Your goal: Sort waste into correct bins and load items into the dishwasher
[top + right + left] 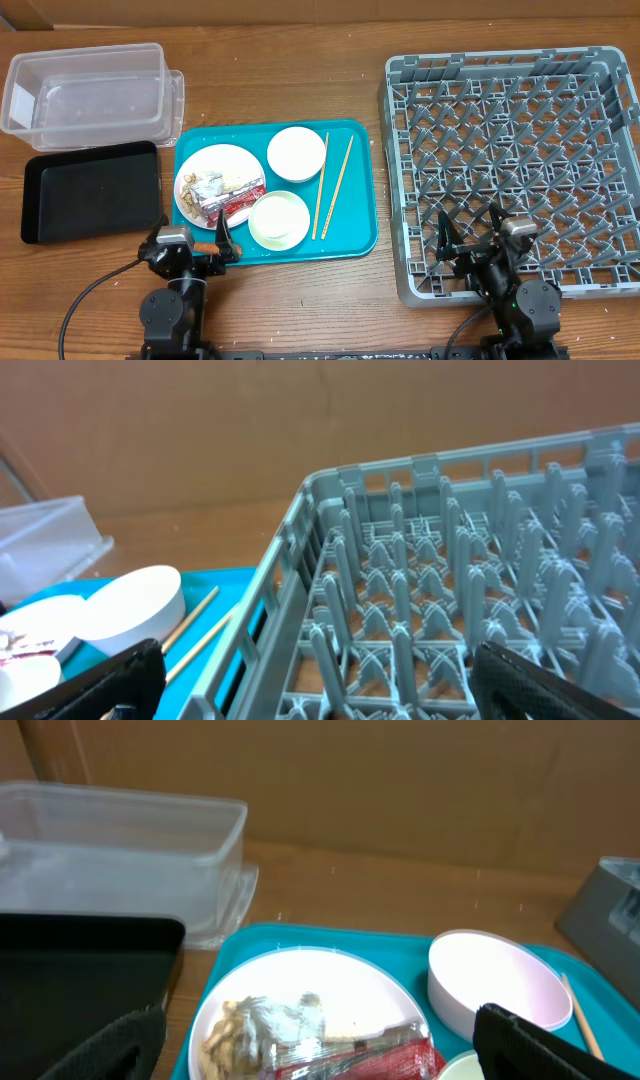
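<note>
I see both arms parked at the near edge of the table (300, 60). The left gripper (192, 245) stands wide apart with nothing between its pads, just in front of the teal tray (360, 190). From above, a small orange carrot (205, 249) lies at the tray's near edge between those fingers; I cannot tell whether it touches them. The right gripper (470, 240) is equally wide and holds nothing, hovering at the near wall of the grey dish rack (500, 60), whose lattice floor carries no dishes. On the teal tray the white plate (215, 155) sits to the left, bearing the crumpled silvery paper (212, 190), the red wrapper (240, 205) and some pale crumbs (225, 1025). The far bowl (296, 153) stands just right of the plate, and the nearer bowl (279, 219) sits toward the tray's front edge, close to the wrapper. The two chopsticks (335, 187) lie side by side on the tray's right half, angled slightly apart at the far ends. The clear tub (85, 85) stands at the far left, with the black tray (90, 190) directly in front of it; I see nothing in either.
</note>
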`<state>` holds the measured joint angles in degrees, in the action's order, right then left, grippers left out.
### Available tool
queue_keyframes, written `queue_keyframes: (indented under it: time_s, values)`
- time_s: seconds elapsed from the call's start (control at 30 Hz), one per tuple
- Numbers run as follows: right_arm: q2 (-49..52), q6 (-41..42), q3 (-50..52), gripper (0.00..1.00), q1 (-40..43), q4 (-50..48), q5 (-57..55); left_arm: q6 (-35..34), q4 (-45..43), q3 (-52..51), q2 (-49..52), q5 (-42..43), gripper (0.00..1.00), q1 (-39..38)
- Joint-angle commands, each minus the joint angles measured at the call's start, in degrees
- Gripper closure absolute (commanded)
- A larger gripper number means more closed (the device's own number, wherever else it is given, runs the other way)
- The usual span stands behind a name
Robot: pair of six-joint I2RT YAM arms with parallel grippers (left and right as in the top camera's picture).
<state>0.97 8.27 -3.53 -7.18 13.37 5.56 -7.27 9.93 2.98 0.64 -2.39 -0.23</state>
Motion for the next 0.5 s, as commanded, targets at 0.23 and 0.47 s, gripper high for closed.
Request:
queue_keyframes:
  time_s: [0.23, 0.47]
  values:
    - [10.1, 4.0, -21.4, 0.00, -0.2, 18.2, -1.9, 0.9, 15.3, 21.3, 17.1, 1.6, 0.00, 0.2]
    - [24.5, 4.0, -35.3, 0.00, -0.2, 30.0, -2.1, 1.1, 29.0, 40.7, 37.7, 4.4, 0.00, 0.2]
